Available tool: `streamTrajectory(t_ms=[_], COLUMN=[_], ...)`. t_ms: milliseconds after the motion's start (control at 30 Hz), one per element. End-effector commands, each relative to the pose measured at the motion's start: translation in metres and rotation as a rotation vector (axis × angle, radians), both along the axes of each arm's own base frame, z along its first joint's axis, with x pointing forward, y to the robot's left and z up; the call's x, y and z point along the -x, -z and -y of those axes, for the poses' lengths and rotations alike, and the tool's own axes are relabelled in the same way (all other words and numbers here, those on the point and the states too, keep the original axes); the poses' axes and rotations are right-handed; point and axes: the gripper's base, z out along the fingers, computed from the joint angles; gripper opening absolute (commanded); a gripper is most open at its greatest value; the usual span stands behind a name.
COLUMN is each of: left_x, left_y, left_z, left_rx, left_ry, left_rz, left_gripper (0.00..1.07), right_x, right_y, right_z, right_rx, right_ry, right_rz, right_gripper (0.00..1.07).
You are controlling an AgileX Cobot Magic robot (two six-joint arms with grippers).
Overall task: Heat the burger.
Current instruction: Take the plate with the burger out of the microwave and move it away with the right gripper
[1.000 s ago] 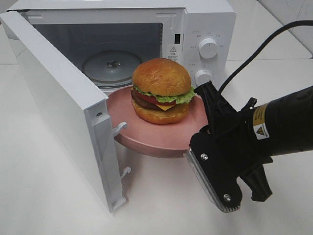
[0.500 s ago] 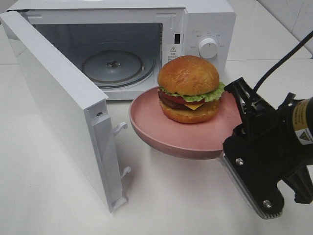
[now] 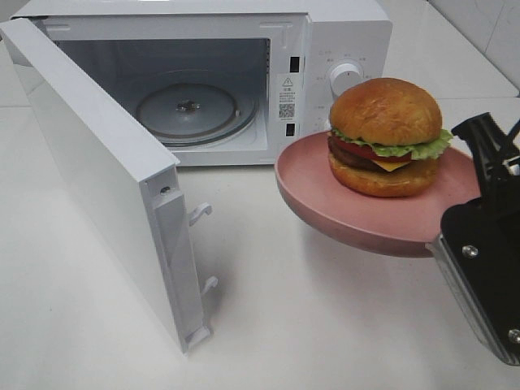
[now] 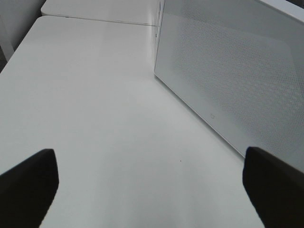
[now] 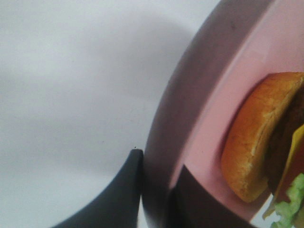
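Exterior high view: burger [image 3: 385, 136] is sitting upright on pink plate [image 3: 325, 207], held aloft right of open microwave [image 3: 244, 81]; right gripper [image 5: 156, 190], reaching in low, is pinching the plate's rim; in the left wrist view, left gripper [image 4: 152, 183] fingers are standing spread over the table [image 4: 95, 104].

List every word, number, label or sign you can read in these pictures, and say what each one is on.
No text can be read.
Microwave front: warning-triangle sticker, wording too small.
QR-code label: unreadable.
Markings round the dial: too blurred.
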Motion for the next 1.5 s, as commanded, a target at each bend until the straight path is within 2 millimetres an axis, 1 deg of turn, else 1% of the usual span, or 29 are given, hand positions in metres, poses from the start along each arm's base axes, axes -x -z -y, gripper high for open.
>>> streamTrajectory(t_ms=[33,200,233,367,400,433,467,533,600,633,667,800,833,867,933,967,1100,1133,1167,1200,1233,1300,1367,1467,1500], left_x=[0.002,0.002,0.002,0.002,0.002,0.002,0.002,0.002,0.002,0.002,0.002,0.002,0.002,0.002,0.002,0.002,0.002,0.002,0.002,0.002,0.002,0.002,0.002,0.002,0.002], left_y=[0.000,0.000,0.000,0.000,0.000,0.000,0.000,0.000,0.000,0.000,0.000,0.000,0.000,0.000,0.000,0.000,0.000,0.000,0.000,0.000,0.000,0.000,0.000,0.000,0.000], left_z=[0.000,0.000,0.000,0.000,0.000,0.000,0.000,0.000,0.000,0.000,0.000,0.000,0.000,0.000,0.000,0.000,0.000,0.000,0.000,0.000,0.000,0.000,0.000,0.000,0.000], left_rx=[0.001,0.001,0.001,0.001,0.001,0.001,0.001,0.001,0.001,0.001,0.001,0.001,0.001,0.001,0.001,0.001,0.001,0.001,0.001,0.001,0.001,0.001,0.001,0.001,0.001], left_ry=[0.002,0.002,0.002,0.002,0.002,0.002,0.002,0.002,0.002,0.002,0.002,0.002,0.002,0.002,0.002,0.002,0.002,0.002,0.002,0.002,0.002,0.002,0.002,0.002,0.002], left_rz=[0.012,0.012,0.012,0.012,0.012,0.012,0.012,0.012,0.012,0.012,0.012,0.012,0.012,0.012,0.012,0.012,0.012,0.012,0.012,0.012,0.012,0.012,0.012,0.012,0.012], left_gripper=[0.98,0.98,0.98,0.98,0.98,0.98,0.98,0.98,0.98,0.98,0.98,0.98,0.98,0.98,0.98,0.98,0.98,0.98,0.98,0.98,0.98,0.98,0.98,0.98,0.98], right_x=[0.007,0.014,0.017,0.019,0.020,0.020,0.022,0.023,0.025,0.025,0.026,0.026,0.025,0.025,0.025,0.025,0.020,0.020,0.017,0.017,0.013,0.011,0.005,0.003,0.000], right_y=[-0.013,-0.018,-0.019,-0.020,-0.019,-0.019,-0.018,-0.018,-0.016,-0.016,-0.016,-0.016,-0.017,-0.017,-0.017,-0.017,-0.017,-0.017,-0.013,-0.013,-0.010,-0.009,0.000,0.002,0.006], right_z=[0.010,0.020,0.026,0.033,0.038,0.038,0.042,0.043,0.047,0.047,0.048,0.050,0.051,0.051,0.052,0.052,0.055,0.055,0.055,0.055,0.054,0.053,0.049,0.047,0.045], right_rx=[-0.010,-0.010,-0.001,0.028,0.053,0.053,0.066,0.070,0.066,0.066,0.057,0.035,0.004,0.004,-0.047,-0.047,-0.049,-0.049,-0.029,-0.029,-0.021,-0.022,-0.025,-0.026,-0.027], right_ry=[0.030,0.093,0.127,0.186,0.242,0.242,0.294,0.321,0.391,0.391,0.438,0.497,0.551,0.551,0.628,0.628,0.746,0.746,0.801,0.801,0.861,0.884,0.988,1.010,1.049], right_rz=[0.043,0.030,0.029,0.026,0.010,0.010,-0.013,-0.025,-0.048,-0.048,-0.058,-0.058,-0.049,-0.049,-0.043,-0.043,-0.004,-0.004,0.003,0.003,0.012,0.015,0.014,0.015,0.020], right_gripper=[0.00,0.00,0.00,0.00,0.00,0.00,0.00,0.00,0.00,0.00,0.00,0.00,0.00,0.00,0.00,0.00,0.00,0.00,0.00,0.00,0.00,0.00,0.01,0.01,0.01])
